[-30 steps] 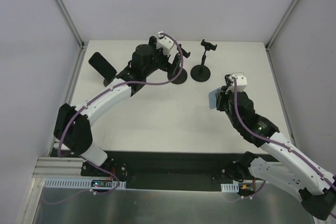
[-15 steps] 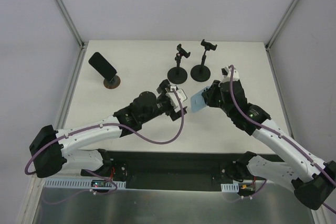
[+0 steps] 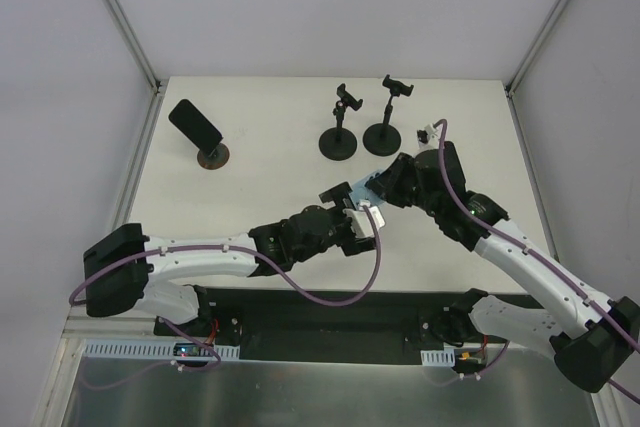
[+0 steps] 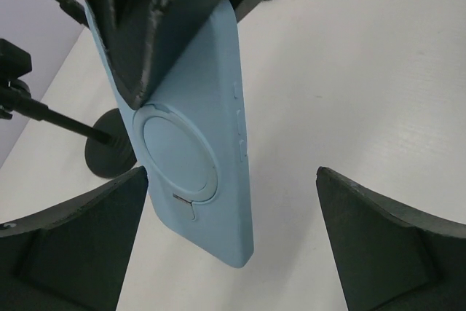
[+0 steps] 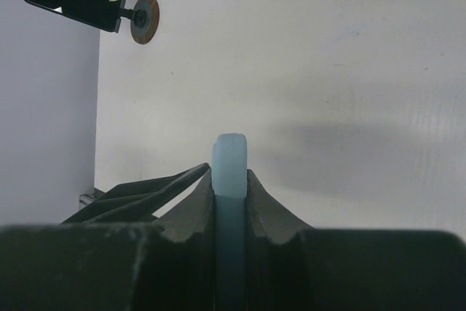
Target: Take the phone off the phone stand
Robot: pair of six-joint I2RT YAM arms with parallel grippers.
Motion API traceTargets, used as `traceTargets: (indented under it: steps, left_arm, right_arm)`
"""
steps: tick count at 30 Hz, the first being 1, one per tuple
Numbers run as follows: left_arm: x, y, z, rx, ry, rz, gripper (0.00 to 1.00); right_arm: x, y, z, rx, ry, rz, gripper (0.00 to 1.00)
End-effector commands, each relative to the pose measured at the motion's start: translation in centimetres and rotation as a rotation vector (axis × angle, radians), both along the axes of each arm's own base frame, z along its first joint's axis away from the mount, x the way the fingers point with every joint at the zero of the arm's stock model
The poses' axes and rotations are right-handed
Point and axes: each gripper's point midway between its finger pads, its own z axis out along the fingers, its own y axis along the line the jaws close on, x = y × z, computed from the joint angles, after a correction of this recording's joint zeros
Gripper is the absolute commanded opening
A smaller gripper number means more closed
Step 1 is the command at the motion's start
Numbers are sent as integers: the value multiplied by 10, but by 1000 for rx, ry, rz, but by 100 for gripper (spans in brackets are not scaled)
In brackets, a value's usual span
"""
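The light-blue, silicone-cased phone (image 4: pixel 196 129) is over the white tabletop (image 3: pixel 260 182), pinched edge-on in my right claw (image 5: pixel 230 180). My left claw (image 4: pixel 229 209) gapes wide, one finger either side of the phone, gripping nothing. Two black round-based stands (image 3: pixel 338 132) are just behind.

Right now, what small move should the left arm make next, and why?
Probably close the left tool on the blue phone: its open fingers flank the phone's free end in the left wrist view, while the right tool grips the other end.
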Motion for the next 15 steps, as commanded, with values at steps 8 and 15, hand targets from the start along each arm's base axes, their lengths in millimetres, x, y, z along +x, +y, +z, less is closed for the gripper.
traceTargets:
  steps: [8, 15]
  left_arm:
    - [36, 14, 11, -15, -121, 277, 86]
    - [43, 24, 3, -13, -116, 357, 58]
  right_arm:
    - [7, 15, 52, 206, -71, -3, 1]
    - [3, 24, 53, 253, -54, 29, 1]
